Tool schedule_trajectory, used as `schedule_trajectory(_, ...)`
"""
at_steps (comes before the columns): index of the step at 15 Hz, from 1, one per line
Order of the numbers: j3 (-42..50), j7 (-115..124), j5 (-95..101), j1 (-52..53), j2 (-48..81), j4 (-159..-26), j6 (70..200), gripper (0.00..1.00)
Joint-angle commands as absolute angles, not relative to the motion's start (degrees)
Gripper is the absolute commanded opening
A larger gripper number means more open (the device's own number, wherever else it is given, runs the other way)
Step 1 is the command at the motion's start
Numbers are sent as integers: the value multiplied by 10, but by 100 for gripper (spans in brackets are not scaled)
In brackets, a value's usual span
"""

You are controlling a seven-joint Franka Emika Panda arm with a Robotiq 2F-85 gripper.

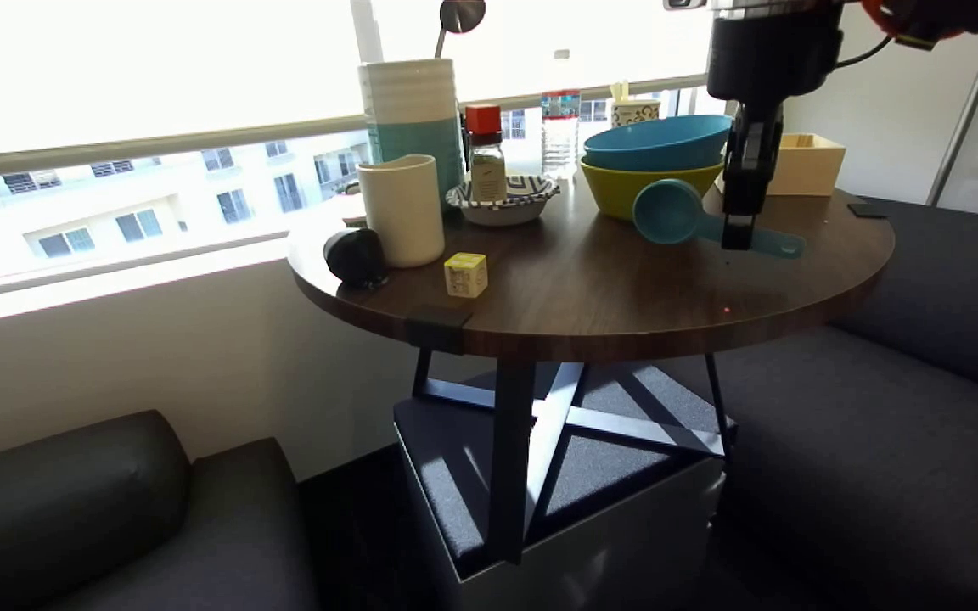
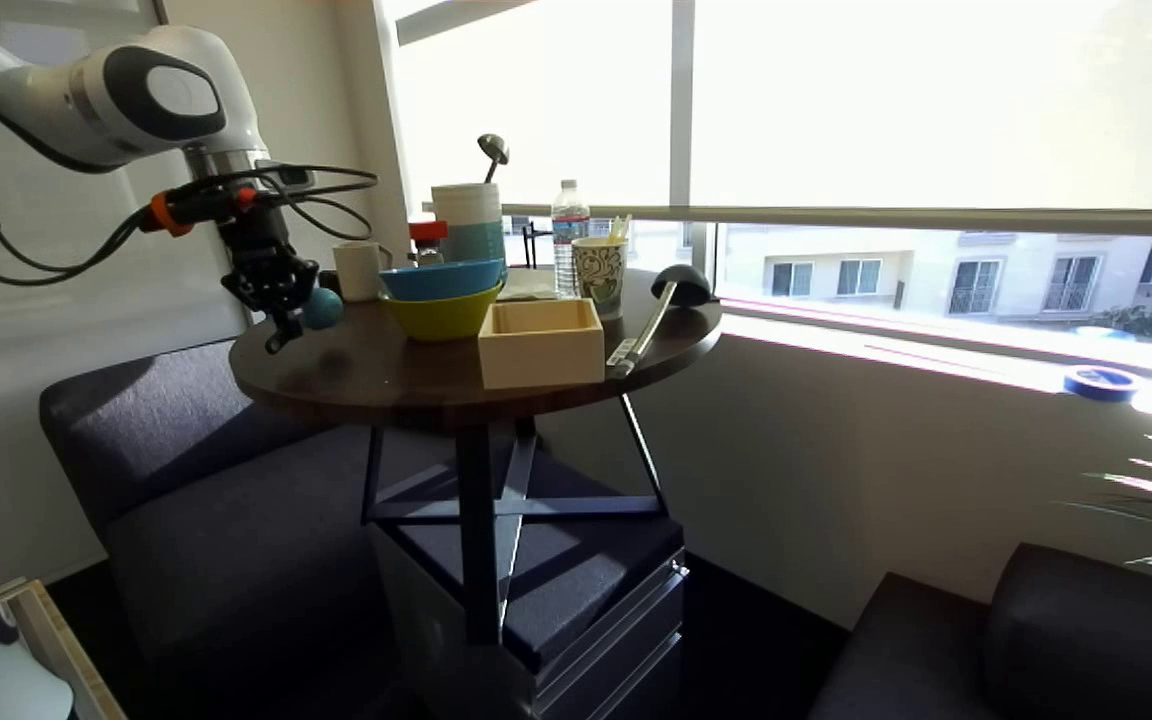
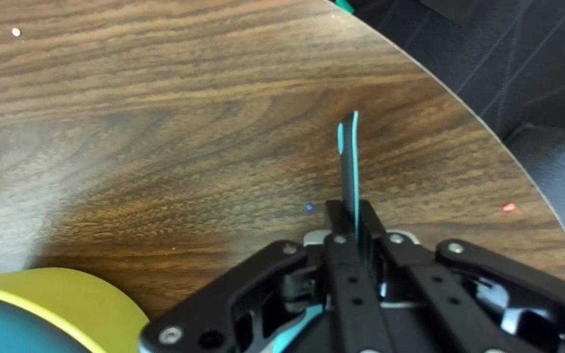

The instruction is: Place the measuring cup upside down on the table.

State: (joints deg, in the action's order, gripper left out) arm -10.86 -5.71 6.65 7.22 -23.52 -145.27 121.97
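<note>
One white robot arm (image 2: pixel 176 90) reaches in over my round dark brown surface (image 1: pixel 625 293). On it stands a tall white-and-teal container (image 1: pixel 413 106), a dark ladle head (image 1: pixel 462 15) rising above its rim. Next in size, a blue bowl (image 1: pixel 659 142) sits tilted in a yellow-green bowl (image 1: pixel 604 188). I see a pale wooden box (image 2: pixel 542 358) near the bowls, with a second ladle (image 2: pixel 654 320) lying just beside it in an exterior view. A cream pitcher (image 1: pixel 404 212) stands near the container.

Smaller than these is the measuring cup (image 1: pixel 666 212), teal-blue, which I have hanging above the surface near the bowls. The fingers (image 3: pixel 334 215) are narrow, pinching its flat handle (image 3: pixel 349 171) partway along, with the cup's body on the side toward the bowls. The wrist view gives me the handle edge-on, its free end jutting past the fingers. In an exterior view I find the cup turned on its side in the air, its open mouth facing sideways. A yellow-and-white cube (image 1: pixel 465 276) rests near the pitcher. Tiniest of all, a red fleck (image 3: pixel 508 207) and a blue fleck (image 3: pixel 309 207) dot the surface in the wrist view.
</note>
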Motion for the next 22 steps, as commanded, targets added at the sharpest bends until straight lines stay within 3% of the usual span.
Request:
schedule_trajectory(1, -129, -11, 130, 75, -242, -1477, 1248, 2)
schedule_trajectory(15, -167, 144, 207, 67, -213, -1486, 1277, 2)
schedule_trajectory(17, -168, 151, 208, 68, -211, -1485, 1275, 15)
schedule_trajectory(19, -169, 155, 206, 70, -205, -1484, 1272, 19)
schedule_trajectory(21, -172, 159, 205, 72, -202, -1483, 1270, 5)
schedule_trajectory(22, -172, 161, 206, 71, -199, -1483, 1272, 3)
